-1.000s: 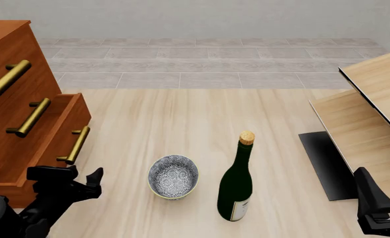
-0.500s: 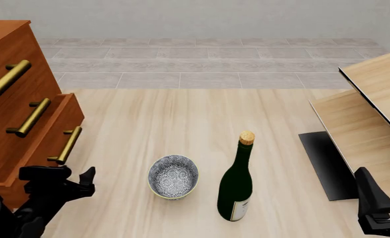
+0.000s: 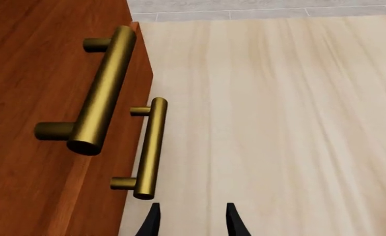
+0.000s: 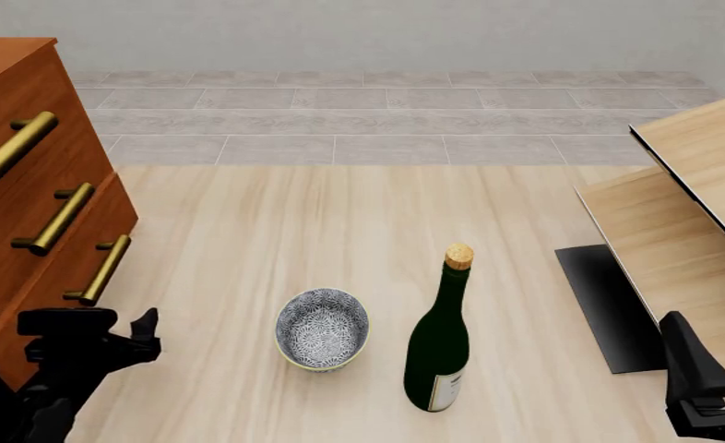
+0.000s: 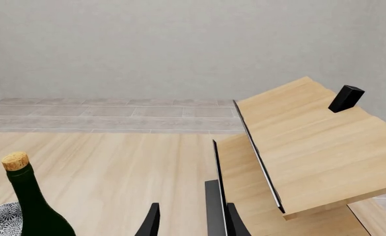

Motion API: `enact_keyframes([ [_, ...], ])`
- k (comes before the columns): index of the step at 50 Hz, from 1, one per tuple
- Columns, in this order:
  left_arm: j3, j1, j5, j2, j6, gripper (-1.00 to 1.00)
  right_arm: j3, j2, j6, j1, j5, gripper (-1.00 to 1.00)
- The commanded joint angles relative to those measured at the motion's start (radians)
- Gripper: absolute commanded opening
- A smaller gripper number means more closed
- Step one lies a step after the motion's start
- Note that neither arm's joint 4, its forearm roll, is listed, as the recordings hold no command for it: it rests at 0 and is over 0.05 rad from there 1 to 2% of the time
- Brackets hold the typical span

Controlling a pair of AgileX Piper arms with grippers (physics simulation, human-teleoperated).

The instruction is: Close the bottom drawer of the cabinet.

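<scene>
The reddish-brown cabinet (image 4: 18,83) stands at the left with three brass handles. Its bottom drawer (image 4: 55,295) sits almost flush with the two drawers above it, and its handle (image 4: 98,270) slants down the front. My left gripper (image 4: 107,325) is open just in front of that handle's lower end, holding nothing. In the left wrist view the gripper (image 3: 191,222) shows two spread fingertips, one right beside the end of the bottom handle (image 3: 150,147); whether they touch I cannot tell. My right gripper (image 4: 717,346) is open at the far right, empty, and its fingers (image 5: 151,221) show in the right wrist view.
A patterned bowl (image 4: 322,328) and a dark green corked bottle (image 4: 440,341) stand mid-table. Pale wood furniture (image 4: 695,185) with a dark base panel (image 4: 602,305) fills the right side, close to my right gripper.
The bottom drawer has slid left into the cabinet, from clearly sticking out to nearly flush. My left gripper moved left along with it. The right arm stayed still.
</scene>
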Motion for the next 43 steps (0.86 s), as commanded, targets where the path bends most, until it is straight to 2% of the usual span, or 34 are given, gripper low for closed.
enact_keyframes([
  [1,-0.063,0.004,0.000,0.071,0.015,1.00,0.000,0.002,0.000,0.000,-0.002,1.00],
  [43,-0.076,0.076,0.000,0.093,0.089,1.00,0.000,-0.007,-0.003,0.000,0.005,1.00],
])
